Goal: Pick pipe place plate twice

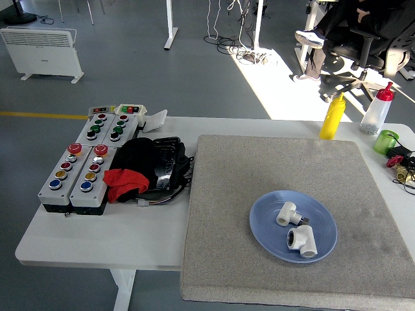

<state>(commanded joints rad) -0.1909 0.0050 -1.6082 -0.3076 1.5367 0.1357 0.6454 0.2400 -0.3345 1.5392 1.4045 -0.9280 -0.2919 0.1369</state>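
At the left edge of the tabletop [97,240] stand button boxes [81,172], a black and red bundle [139,172] beside them. The grey mat [259,175] has much free room around the blue plate [266,236], where two white pipes [286,213] [301,240] lie apart. No hand or fingers are visible. No readable writing.

White bench [97,243] bearing, at right, a grey mat [259,162]; at left, push-button control boxes [81,170] beside a black-and-red bundle [146,170]. Along the far right edge stand a yellow squeeze bottle [332,116], a clear red-capped bottle [377,109] and a green cup [386,140].
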